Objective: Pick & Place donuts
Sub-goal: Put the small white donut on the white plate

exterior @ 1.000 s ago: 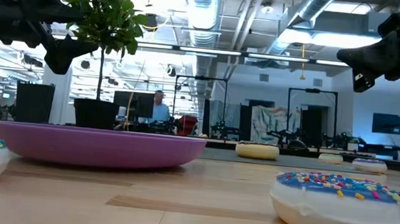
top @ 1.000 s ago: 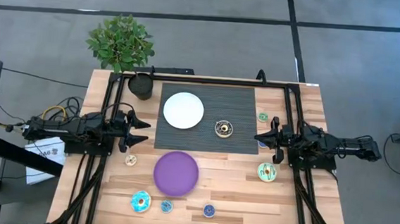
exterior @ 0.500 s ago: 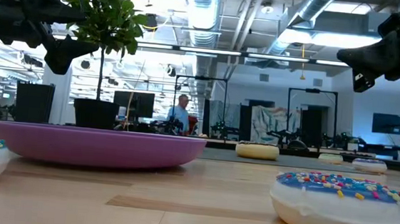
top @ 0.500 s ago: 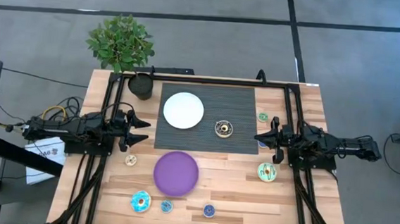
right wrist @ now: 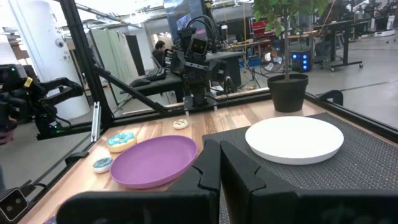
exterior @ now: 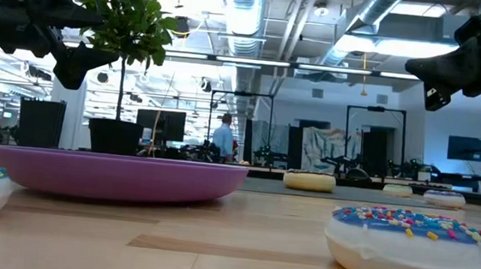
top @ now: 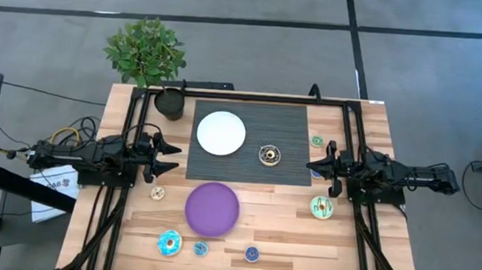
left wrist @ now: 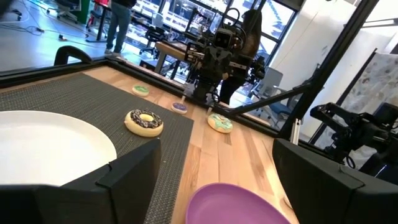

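A wooden tabletop [top: 285, 232] seen from above carries a dark ribbed mat [top: 289, 121] at its far middle, with a potted plant [top: 145, 50] in a black pot [top: 170, 103] at the far left corner. Two dark arms reach in from opposite sides and hover above the wood: the left gripper [top: 171, 157] sits at the left edge of the mat with its fingers spread wide and holding nothing, and the right gripper [top: 313, 167] sits at the mat's right edge with its fingers pressed together, also empty. A white plate [top: 221, 133] lies on the mat, and a purple plate [top: 212, 208] lies on bare wood just in front of the mat. The donuts are scattered and none is on a plate: the brown-and-cream donut [top: 268, 155] rests on the mat right of the white plate, the green-iced donut [top: 322, 207] lies near the right gripper, and the blue-iced donut [top: 169, 243] lies near the front edge, left of the purple plate. Of the minis, a green one [top: 317, 141] lies by the mat's right edge, a cream one [top: 158, 193] below the left gripper, and a blue one [top: 201, 249] and a purple one [top: 252, 254] along the front edge
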`<state>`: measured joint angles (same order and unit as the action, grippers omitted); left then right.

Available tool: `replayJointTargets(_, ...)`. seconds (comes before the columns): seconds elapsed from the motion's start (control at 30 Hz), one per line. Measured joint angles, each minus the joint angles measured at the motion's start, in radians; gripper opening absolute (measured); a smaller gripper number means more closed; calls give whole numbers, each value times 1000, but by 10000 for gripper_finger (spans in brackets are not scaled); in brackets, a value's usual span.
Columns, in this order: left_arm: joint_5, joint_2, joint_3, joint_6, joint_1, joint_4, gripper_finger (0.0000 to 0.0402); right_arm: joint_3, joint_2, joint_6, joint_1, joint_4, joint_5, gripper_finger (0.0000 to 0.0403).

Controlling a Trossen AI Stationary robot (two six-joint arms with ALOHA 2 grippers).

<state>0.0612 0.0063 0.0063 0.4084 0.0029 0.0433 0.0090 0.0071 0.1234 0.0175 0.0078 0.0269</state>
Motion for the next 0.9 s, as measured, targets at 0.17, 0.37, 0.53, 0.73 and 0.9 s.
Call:
replayJointTargets(0.17, 0, 0, 0, 3, 0, 0, 302, 0, 0, 0, 0, 0, 0, 0)
replayJointTargets(0.37, -3, 2, 27, 0, 0, -71, 295, 0, 0, 0, 0, 0, 0, 0)
replayJointTargets(0.53, 35, 48, 130, -83, 0, -289, 287, 0, 0, 0, 0, 0, 0, 0)
replayJointTargets(0.73, 59, 179, 224, -70, 0, -356, 286, 0, 0, 0, 0, 0, 0, 0)
replayJointTargets(0.9, 71, 353, 322, 13, 0, -455, 286, 0, 0, 0, 0, 0, 0, 0)
